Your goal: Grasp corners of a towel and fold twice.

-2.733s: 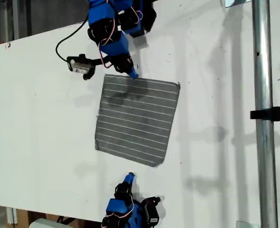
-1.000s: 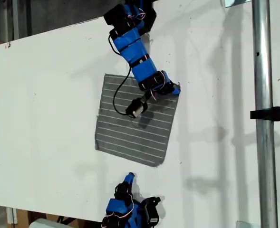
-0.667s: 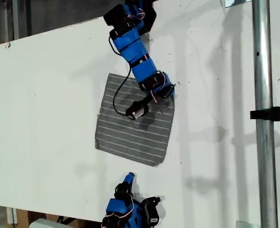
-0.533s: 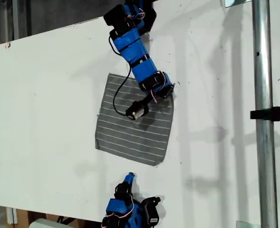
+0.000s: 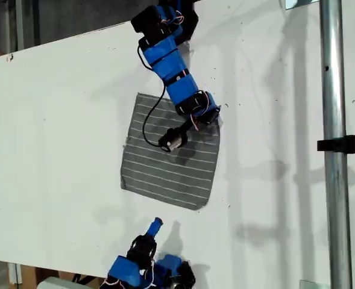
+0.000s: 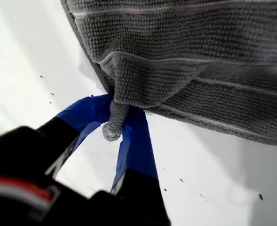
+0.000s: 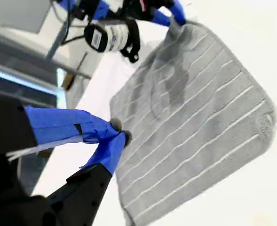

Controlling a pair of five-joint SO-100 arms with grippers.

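We watched from overhead in the exterior view; our first wrist view sat close above the towel [image 6: 199,61], our second looked across it, sharing it.

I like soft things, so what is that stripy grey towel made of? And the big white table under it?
The towel looks like soft fuzzy cloth, maybe microfibre: tiny nubbly loops show up close, and it bunches where my first pincer pinches a corner. The table looks like hard, smooth white board, matte, with small dark specks; I cannot tell its exact material.
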